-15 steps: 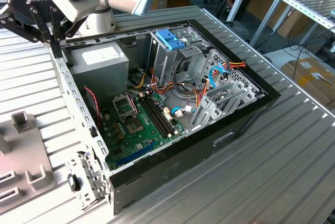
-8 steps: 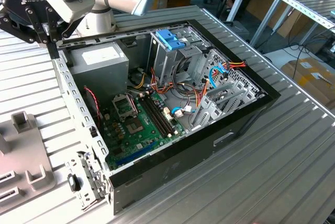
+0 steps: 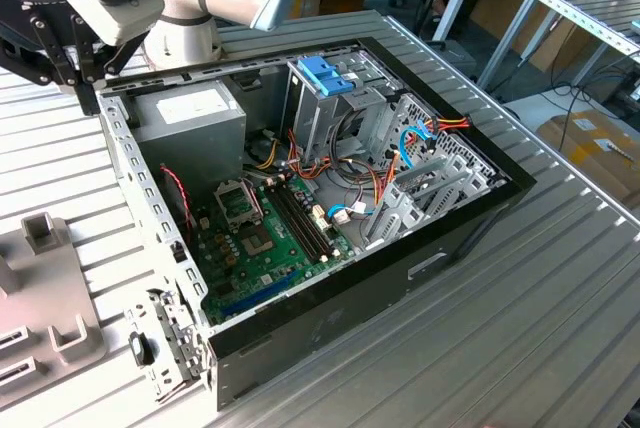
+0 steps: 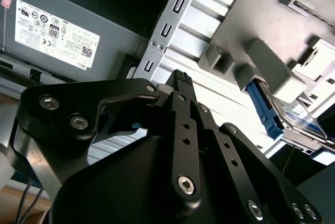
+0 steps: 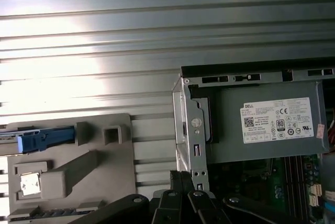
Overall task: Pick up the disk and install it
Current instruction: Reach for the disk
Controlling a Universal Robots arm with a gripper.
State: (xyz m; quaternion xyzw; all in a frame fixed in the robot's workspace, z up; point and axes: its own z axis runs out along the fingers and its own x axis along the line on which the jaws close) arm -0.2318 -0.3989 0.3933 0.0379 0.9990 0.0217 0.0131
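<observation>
The disk (image 4: 299, 122) lies in a grey fixture tray (image 4: 272, 62) on the table beside the open computer case; its grey metal face and a blue carrier rail show in the second wrist view. In the first wrist view the disk's blue rail (image 5: 43, 140) sits at the tray's (image 5: 89, 182) edge. My gripper (image 3: 85, 88) hangs above the case's rear corner in the exterior view, well apart from the disk. Its black fingers (image 4: 180, 80) stand together with nothing between them, and the gripper (image 5: 181, 185) sits over the case's corner frame.
The open computer case (image 3: 440, 258) fills the ribbed metal table's middle, with a power supply (image 3: 190, 113), a motherboard (image 3: 260, 238) and a metal drive cage topped by a blue latch (image 3: 325, 75). A loose bracket (image 3: 165, 343) lies by the case's near corner.
</observation>
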